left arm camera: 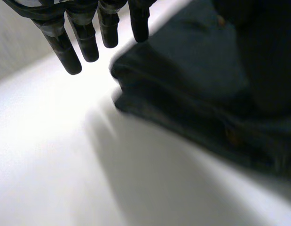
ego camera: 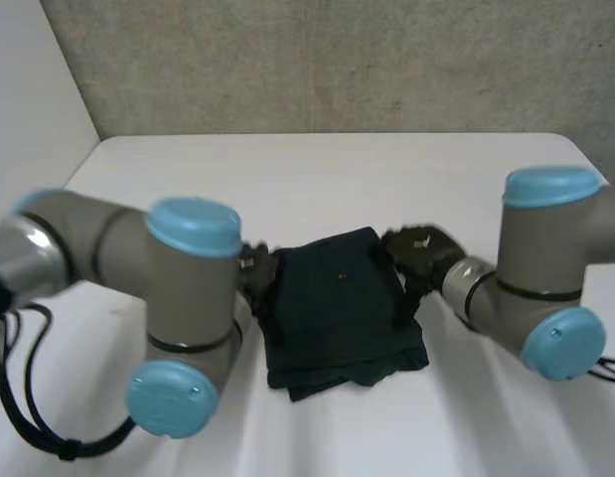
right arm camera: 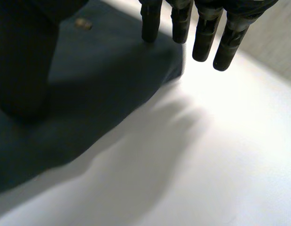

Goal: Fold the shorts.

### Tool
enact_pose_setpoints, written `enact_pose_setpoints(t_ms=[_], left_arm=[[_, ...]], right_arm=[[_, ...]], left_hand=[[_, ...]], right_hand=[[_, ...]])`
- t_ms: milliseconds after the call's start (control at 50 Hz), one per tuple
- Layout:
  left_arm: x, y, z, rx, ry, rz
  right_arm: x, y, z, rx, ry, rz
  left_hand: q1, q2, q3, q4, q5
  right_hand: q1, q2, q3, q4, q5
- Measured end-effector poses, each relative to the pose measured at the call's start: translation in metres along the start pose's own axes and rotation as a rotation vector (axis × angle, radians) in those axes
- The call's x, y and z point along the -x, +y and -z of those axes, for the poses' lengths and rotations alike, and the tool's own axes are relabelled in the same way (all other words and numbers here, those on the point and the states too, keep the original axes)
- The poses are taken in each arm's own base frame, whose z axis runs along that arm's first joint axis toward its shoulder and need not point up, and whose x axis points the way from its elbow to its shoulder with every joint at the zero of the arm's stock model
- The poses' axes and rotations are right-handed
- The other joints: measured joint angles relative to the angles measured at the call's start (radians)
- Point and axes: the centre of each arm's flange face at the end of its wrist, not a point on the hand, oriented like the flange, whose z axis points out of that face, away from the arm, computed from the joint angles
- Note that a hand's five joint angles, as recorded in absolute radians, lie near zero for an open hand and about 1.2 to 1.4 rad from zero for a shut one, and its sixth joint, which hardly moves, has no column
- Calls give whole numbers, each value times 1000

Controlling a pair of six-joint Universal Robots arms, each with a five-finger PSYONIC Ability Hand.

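The dark blue shorts [ego camera: 342,303] lie folded into a compact stack in the middle of the white table [ego camera: 317,179]. My left hand [ego camera: 255,270] hovers at the stack's left edge. In the left wrist view its fingers [left arm camera: 84,40] hang straight and open, with the folded edge of the shorts [left arm camera: 192,89] just beside the fingertips. My right hand [ego camera: 421,250] is at the stack's right edge. In the right wrist view its fingers [right arm camera: 201,40] are straight and open above the corner of the shorts [right arm camera: 103,80], holding nothing.
Bare white tabletop surrounds the shorts on all sides. A grey wall [ego camera: 337,60] rises behind the table's far edge. My two arms [ego camera: 178,298] flank the cloth closely on both sides.
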Motion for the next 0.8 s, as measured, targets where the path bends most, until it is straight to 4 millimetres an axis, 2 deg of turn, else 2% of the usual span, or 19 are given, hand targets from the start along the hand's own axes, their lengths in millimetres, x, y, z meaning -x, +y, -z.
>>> enact_pose_setpoints(t_ms=[60, 120, 140, 160, 180, 220, 240, 260, 320, 420, 800], left_arm=[[10, -35, 20, -99, -9, 27], [33, -85, 52, -253, -44, 75], [33, -85, 52, -253, -44, 75], [54, -112, 72, -338, -84, 107], [62, -120, 79, -362, -99, 117], [81, -135, 92, -397, -131, 136], [81, -135, 92, -397, -131, 136], [100, -144, 103, -406, -156, 154], [122, -150, 113, -389, -164, 189], [133, -149, 117, -352, -123, 250], [128, -145, 121, -337, -83, 271]], right_arm=[[-9, -28, 14, -95, 43, 0], [-29, -78, 44, -273, 149, -39], [-29, -78, 44, -273, 149, -39], [-36, -92, 55, -325, 190, -59], [-50, -111, 74, -396, 262, -97], [-66, -126, 93, -448, 338, -135], [-66, -126, 93, -448, 338, -135], [-80, -136, 111, -470, 402, -164], [-94, -141, 128, -461, 458, -187], [-100, -140, 136, -418, 467, -192], [-90, -129, 130, -370, 424, -182]], left_hand=[[0, 0, 0, -2, -2], [0, 0, 0, -2, -2], [0, 0, 0, -2, -2], [1, 0, 0, -2, -2], [1, 0, 0, -2, -2], [0, -5, -8, -10, -2], [0, -5, -8, -10, -2], [0, -7, -16, -15, -3], [0, -7, -16, -15, -3], [0, -7, -16, -15, -3], [2, -7, -16, -15, -3]], right_hand=[[0, 0, 0, 0, 0], [0, 0, 0, 0, 0], [0, 0, 0, 0, 0], [0, 0, 0, 0, 0], [0, 0, 0, 0, 0], [0, 0, 0, 0, 0], [0, 0, 0, 0, 0], [0, 0, 0, 0, 0], [0, 0, 0, 0, 0], [0, 0, 0, 0, 0], [0, 0, 0, 0, 0]])
